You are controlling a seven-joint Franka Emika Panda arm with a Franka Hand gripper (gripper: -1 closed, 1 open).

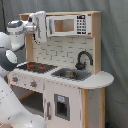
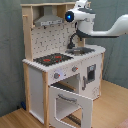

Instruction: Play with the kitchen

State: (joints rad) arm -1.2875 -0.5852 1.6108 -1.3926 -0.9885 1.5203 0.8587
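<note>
we saw the claw (image 2: 84, 31) up high by the kitchen (image 1: 60, 85) hood (image 2: 49, 21). couldn't tell whether it was open. oven door (image 2: 70, 104) hung open.

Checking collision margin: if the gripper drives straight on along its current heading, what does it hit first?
The gripper seems to point level, so probably the kitchen's microwave or upper back panel; depth unclear.
</note>
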